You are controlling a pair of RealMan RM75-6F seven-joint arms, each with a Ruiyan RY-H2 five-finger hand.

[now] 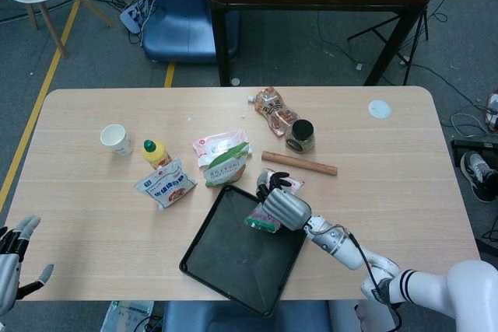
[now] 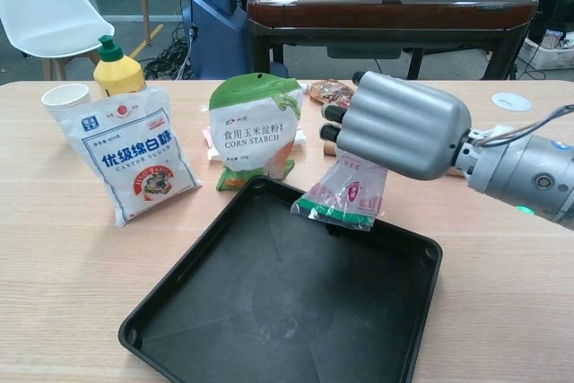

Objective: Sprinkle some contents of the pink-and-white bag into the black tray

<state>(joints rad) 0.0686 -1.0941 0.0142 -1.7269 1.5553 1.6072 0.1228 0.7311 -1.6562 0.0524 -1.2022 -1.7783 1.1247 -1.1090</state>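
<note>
Chest view: right hand (image 2: 397,126) holds pink-and-white bag (image 2: 343,193) mouth-down over black tray (image 2: 179,302).

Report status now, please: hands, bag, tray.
Right hand holds pink-and-white bag, hanging over black tray. Left hand open, by table's near left edge. Nothing between bag and tray.

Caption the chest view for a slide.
Right hand holds the pink-and-white bag mouth-down over the black tray, beside corn starch and sugar bags.
</note>
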